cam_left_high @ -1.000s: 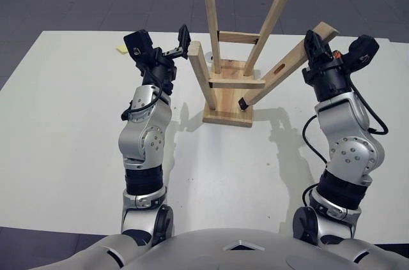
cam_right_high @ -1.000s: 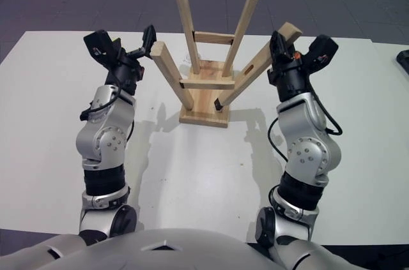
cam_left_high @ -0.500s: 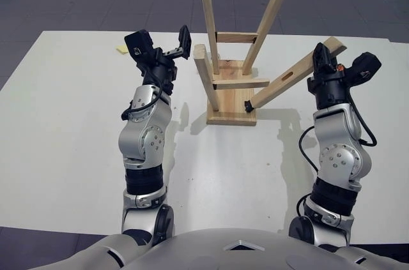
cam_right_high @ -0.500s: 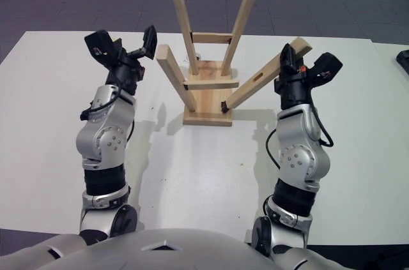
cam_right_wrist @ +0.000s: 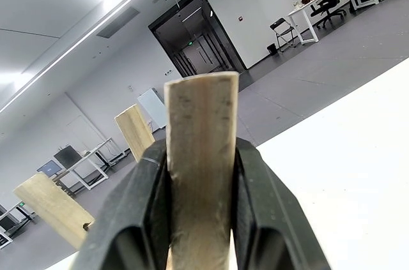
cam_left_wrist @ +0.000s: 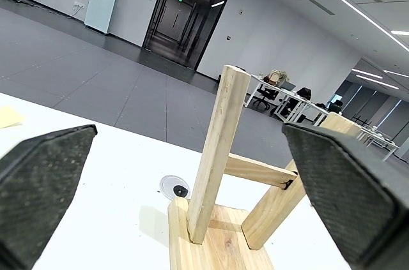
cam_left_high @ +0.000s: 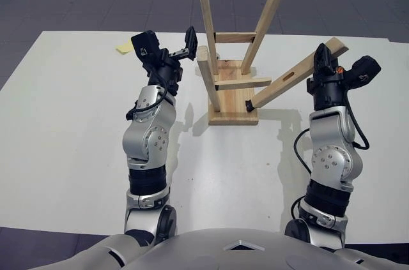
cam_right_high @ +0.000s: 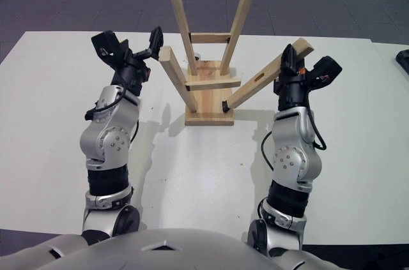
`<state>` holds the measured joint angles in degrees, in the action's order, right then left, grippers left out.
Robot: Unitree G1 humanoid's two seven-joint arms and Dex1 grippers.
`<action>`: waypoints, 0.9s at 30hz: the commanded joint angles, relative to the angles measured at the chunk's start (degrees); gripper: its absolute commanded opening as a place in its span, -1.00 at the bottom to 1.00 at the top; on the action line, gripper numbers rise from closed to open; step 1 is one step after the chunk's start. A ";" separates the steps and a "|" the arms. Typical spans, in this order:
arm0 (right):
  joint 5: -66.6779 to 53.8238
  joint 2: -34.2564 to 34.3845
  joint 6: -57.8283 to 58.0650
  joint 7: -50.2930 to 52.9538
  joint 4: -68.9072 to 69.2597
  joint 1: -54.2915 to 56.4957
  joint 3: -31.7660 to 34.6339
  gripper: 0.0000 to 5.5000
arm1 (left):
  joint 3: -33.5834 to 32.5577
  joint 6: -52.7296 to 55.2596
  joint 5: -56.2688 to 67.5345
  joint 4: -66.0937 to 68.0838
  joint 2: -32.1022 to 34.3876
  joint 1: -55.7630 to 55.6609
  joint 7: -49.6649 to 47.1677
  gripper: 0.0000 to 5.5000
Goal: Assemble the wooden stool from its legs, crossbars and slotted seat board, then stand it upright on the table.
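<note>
- The stool point(cam_left_high: 233, 72) is upside down near the far middle of the white worktop point(cam_left_high: 64, 123), with its seat board point(cam_left_high: 230, 114) lying flat on the surface.
- Three legs stand up from the seat board: a near left leg point(cam_left_high: 208, 85), a far left leg point(cam_left_high: 207, 18) and a far right leg point(cam_left_high: 266, 18).
- One upper crossbar point(cam_left_high: 235, 37) joins the two far legs. A lower crossbar point(cam_left_high: 243, 83) goes from the near left leg toward the right side.
- The fourth leg point(cam_left_high: 297, 72) is strongly tilted. Its lower end is at the near right corner of the seat board, and its upper end points away to the right. A long slot point(cam_left_high: 287, 77) shows in its side.
- The right hand point(cam_left_high: 324, 66) is closed on the fourth leg close to its upper end. In the right wrist view the two fingers point(cam_right_wrist: 144, 193) press on both sides of the wood.
- The left hand point(cam_left_high: 172, 53) is open, with its pads point(cam_left_wrist: 45, 174) wide apart and nothing between them. It is in the air just beside the top of the near left leg; I cannot tell if it touches it.
- A small yellow note point(cam_left_high: 123, 48) lies on the worktop behind the left hand.
- A round insert point(cam_left_wrist: 174, 187) sits in the worktop near the seat board.
</note>
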<state>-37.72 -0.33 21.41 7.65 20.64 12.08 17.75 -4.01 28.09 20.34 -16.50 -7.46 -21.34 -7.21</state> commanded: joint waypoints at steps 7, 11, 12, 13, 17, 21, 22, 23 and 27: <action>-1.92 1.93 0.08 0.61 0.09 -0.06 0.42 -0.63 | 0.12 1.01 -0.13 0.36 0.52 -1.09 0.52 0.96; -2.34 2.26 -0.03 0.84 0.36 0.28 0.95 -0.63 | 0.11 1.09 -0.11 0.52 0.71 -1.12 0.73 0.96; -2.37 2.37 -0.07 0.92 0.45 0.36 1.02 -0.63 | 0.12 1.13 -0.12 0.56 0.72 -1.15 0.75 0.96; -2.36 2.49 -0.16 0.99 0.51 0.42 1.07 -0.63 | 0.15 1.18 -0.12 0.57 0.72 -1.16 0.76 0.96; -2.77 2.76 -0.57 1.03 0.49 0.77 1.29 -0.63 | 0.30 1.37 -0.11 0.70 0.71 -1.30 0.82 0.96; -3.05 2.78 -0.77 1.66 0.55 0.79 1.49 -0.63 | 0.39 1.87 -0.07 0.49 0.79 -1.25 0.92 0.96; -2.72 2.70 -0.96 1.60 0.32 0.65 1.41 -0.63 | 0.42 1.96 -0.08 0.47 0.80 -1.22 0.93 0.96; -2.41 2.68 -1.17 1.55 0.03 0.42 1.35 -0.63 | 0.45 2.08 -0.08 0.41 0.79 -1.21 0.94 0.96; -1.21 2.51 -2.30 1.16 -1.24 -0.33 1.57 -0.63 | 0.44 2.37 -0.10 0.36 0.79 -1.13 1.03 0.96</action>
<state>-39.45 2.21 20.00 8.88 20.12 12.00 19.08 -3.97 29.55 20.33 -16.40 -6.72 -22.03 -6.41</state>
